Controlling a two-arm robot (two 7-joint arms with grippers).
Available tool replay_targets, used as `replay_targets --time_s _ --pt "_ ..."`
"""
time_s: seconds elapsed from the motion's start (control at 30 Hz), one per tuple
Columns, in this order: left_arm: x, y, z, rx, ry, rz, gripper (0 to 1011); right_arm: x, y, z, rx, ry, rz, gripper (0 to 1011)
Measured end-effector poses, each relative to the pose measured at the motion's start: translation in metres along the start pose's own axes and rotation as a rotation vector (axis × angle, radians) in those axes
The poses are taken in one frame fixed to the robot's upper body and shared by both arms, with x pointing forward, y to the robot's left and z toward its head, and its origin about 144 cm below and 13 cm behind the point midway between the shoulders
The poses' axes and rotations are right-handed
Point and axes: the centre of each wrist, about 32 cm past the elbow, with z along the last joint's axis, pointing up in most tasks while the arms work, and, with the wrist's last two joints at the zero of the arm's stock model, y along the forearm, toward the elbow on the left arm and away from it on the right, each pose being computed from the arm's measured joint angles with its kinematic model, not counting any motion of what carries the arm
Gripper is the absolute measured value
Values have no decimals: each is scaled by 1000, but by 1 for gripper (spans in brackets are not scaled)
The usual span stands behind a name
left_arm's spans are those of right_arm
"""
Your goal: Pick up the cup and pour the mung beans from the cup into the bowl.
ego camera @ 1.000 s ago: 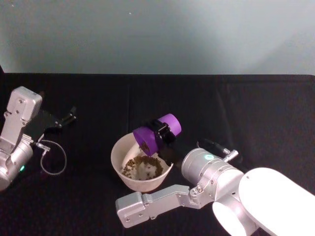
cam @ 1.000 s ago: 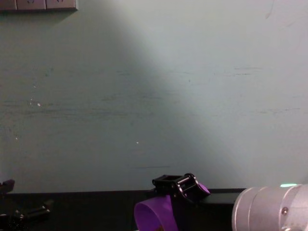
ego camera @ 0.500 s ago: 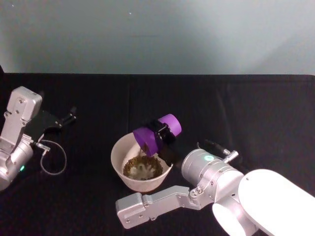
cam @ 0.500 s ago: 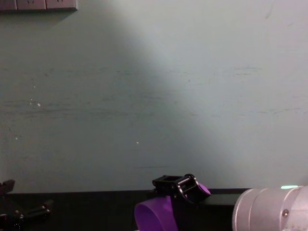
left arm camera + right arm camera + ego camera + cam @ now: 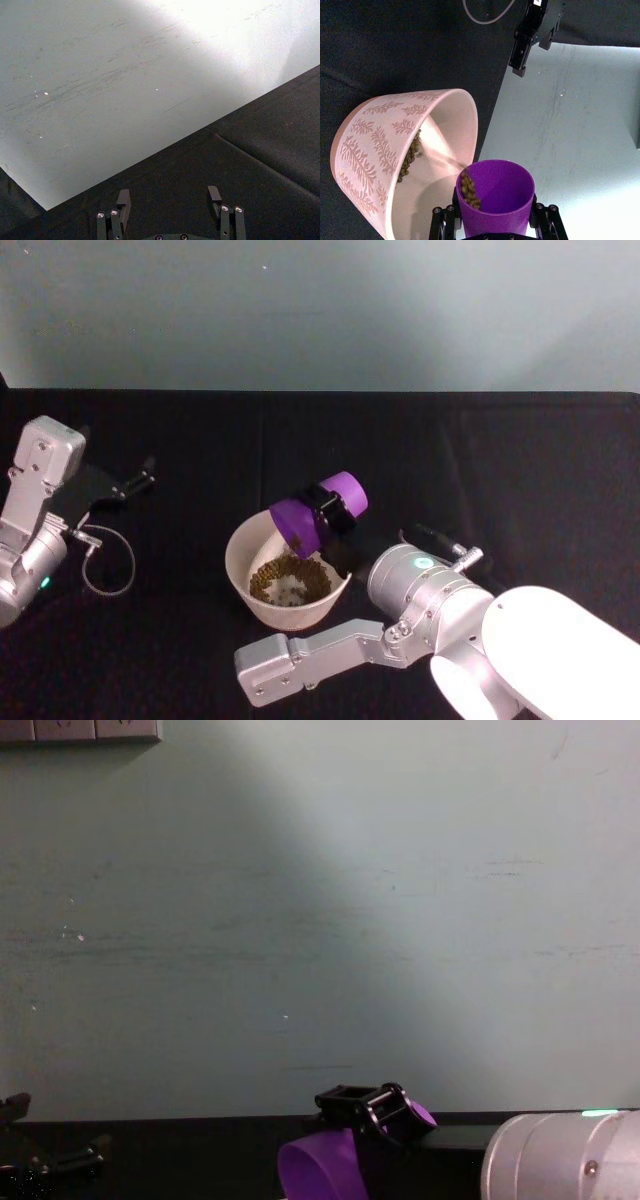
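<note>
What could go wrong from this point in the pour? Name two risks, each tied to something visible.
1. The cup, tipped in the right gripper, has its mouth close to the rim of the bowl, not over its middle; beans could bounce out onto the black cloth.
2. Some mung beans lie inside the cup; righting it now would leave the pour unfinished.
The left gripper sits parked, open, at the left.
</note>
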Motion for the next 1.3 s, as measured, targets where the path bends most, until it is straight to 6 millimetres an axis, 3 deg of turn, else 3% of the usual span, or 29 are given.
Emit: replay_targets --time_s 1.3 --pt "0 0 0 0 0 0 1000 2 -1 9 -38 -119 -6 726"
